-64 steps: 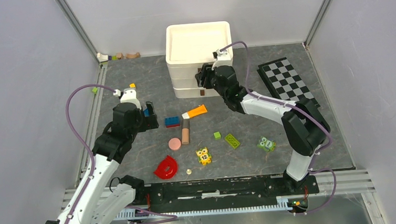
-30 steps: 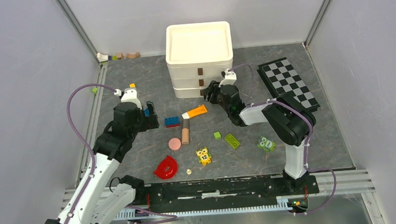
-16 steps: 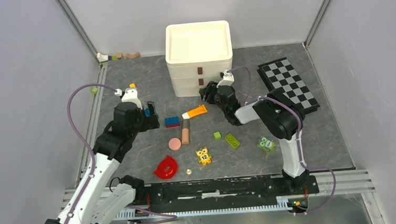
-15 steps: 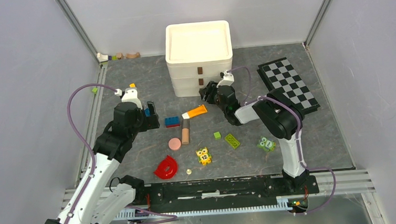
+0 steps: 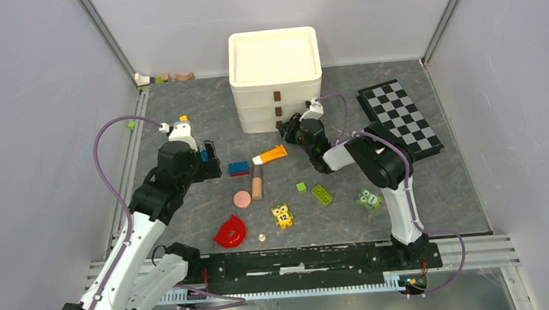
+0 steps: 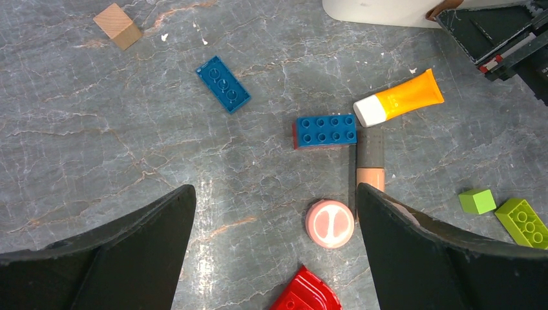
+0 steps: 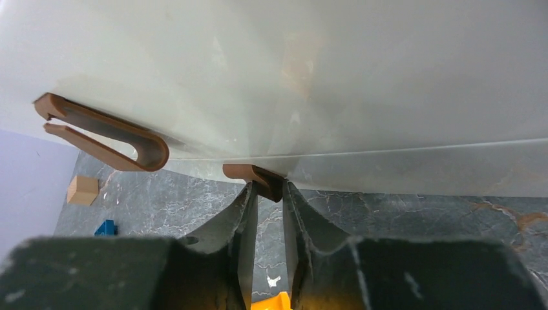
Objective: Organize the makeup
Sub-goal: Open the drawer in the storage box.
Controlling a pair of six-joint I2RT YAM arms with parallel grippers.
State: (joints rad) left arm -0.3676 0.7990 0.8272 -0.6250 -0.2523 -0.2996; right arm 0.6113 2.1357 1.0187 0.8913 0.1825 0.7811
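**Makeup and its surroundings, three views.** The orange tube (image 5: 270, 154) with its white cap lies flat on the grey table (image 5: 181, 110), just in front of the white drawer unit (image 5: 276, 82). The beige stick (image 5: 257, 182) lies directly beside the capped end of the tube. The round pink disc (image 5: 242, 199) rests at the near end of the stick, just beside it. In the left wrist view the same three items appear as the tube (image 6: 400, 98), the stick (image 6: 370, 165) and the disc (image 6: 329, 223).

A blue brick on a red base (image 6: 325, 130) touches the far end of the stick, and a flat blue brick (image 6: 223, 83) lies apart to its left. The red half-ring (image 5: 230, 232) sits near the disc, towards the arm bases. A yellow owl block (image 5: 282, 215), a green owl block (image 5: 368, 199) and a green brick (image 5: 322, 194) lie to the right. A checkerboard (image 5: 399, 117) lies at the far right.

The left gripper (image 6: 274, 190) hovers above the table with its jaws spread wide, holding nothing. The right gripper (image 7: 267, 192) is at the foot of the drawer unit, its jaws drawn narrow and pinching the lower drawer handle (image 7: 255, 174).
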